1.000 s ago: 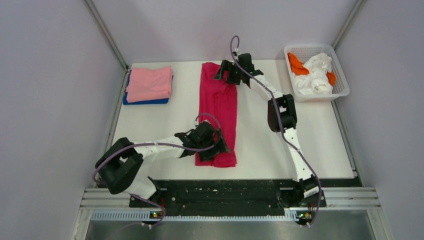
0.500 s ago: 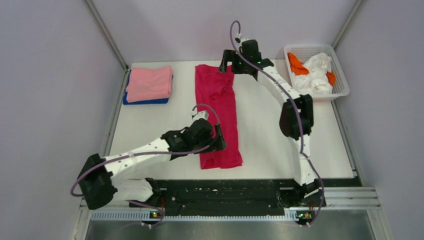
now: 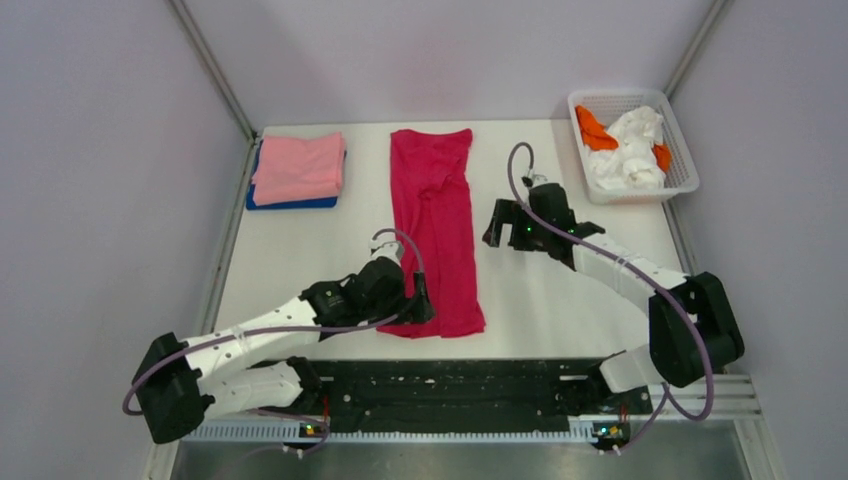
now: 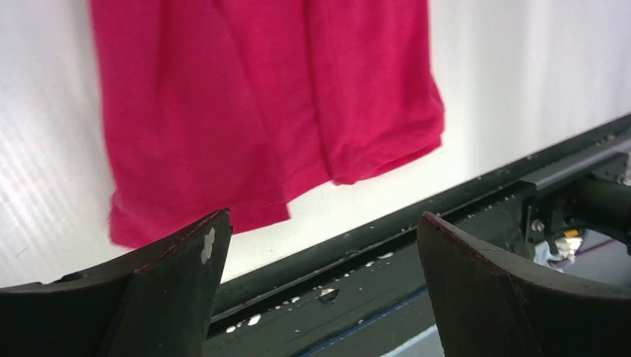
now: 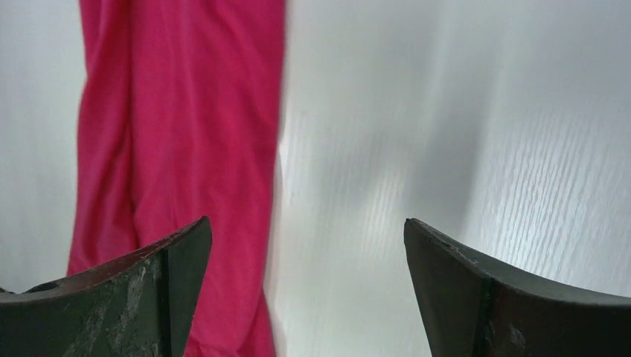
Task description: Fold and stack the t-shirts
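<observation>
A crimson-red t-shirt [image 3: 437, 225] lies as a long folded strip down the middle of the table; it also shows in the left wrist view [image 4: 245, 97] and the right wrist view [image 5: 178, 126]. My left gripper [image 3: 418, 299] is open and empty at the strip's near left edge. My right gripper [image 3: 497, 224] is open and empty over bare table just right of the strip. A folded light pink t-shirt [image 3: 298, 165] lies on a folded deep blue t-shirt [image 3: 292, 202] at the far left.
A white basket [image 3: 684, 170] with white and orange cloth stands at the far right corner. A black rail [image 3: 450, 385] runs along the near table edge, also in the left wrist view [image 4: 417, 245]. Grey walls close in both sides.
My right gripper has drawn back from the red shirt's far end toward the near right. My left gripper has risen from the near end and shifted slightly left. The shirt now lies flat.
</observation>
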### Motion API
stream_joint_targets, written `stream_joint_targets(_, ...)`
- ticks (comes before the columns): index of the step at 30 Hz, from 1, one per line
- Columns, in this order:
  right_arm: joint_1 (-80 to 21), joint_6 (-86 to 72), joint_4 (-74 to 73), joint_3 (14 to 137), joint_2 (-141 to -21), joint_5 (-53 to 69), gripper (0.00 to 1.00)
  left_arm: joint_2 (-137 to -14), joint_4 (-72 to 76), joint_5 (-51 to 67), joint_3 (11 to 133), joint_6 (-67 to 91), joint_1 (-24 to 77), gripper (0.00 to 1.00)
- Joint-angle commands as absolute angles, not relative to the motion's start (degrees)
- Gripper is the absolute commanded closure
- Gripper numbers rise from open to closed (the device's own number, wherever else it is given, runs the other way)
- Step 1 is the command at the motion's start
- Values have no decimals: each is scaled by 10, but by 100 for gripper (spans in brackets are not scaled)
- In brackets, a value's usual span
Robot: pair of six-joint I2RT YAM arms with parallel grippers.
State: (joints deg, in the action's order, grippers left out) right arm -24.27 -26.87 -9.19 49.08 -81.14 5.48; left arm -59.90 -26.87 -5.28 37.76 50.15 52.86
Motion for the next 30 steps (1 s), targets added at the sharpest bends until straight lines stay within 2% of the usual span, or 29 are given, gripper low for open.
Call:
stream_joint_targets(1, -252, -293, -59, 474, -725, 61, 1, -650, -184, 24, 433, 454, 528, 1)
stream_joint_targets(4, -254, -296, -72, 445, -674, 54, 1, -689, -253, 2, 457, 465, 528, 1)
stream_joint_targets(8, -262, -289, -89, 405, -616, 49, 1, -652, -383, -150, 448, 521, 513, 2)
stream_joint_targets(14, -263, -291, -127, 380, -576, 52, 1, -562, -409, -170, 361, 571, 459, 8)
stream_joint_targets(16, -263, -290, -134, 373, -564, 47, 1, -547, -376, -155, 325, 567, 437, 16)
stream_joint_targets(21, -263, -284, -164, 375, -537, 33, 1, -587, -346, -126, 314, 542, 389, 42)
stream_joint_targets(25, -263, -281, -178, 374, -521, 18, 1, -638, -323, -95, 319, 521, 389, 51)
stream_joint_targets(30, -263, -276, -187, 376, -510, 13, 1, -694, -320, -64, 332, 502, 388, 70)
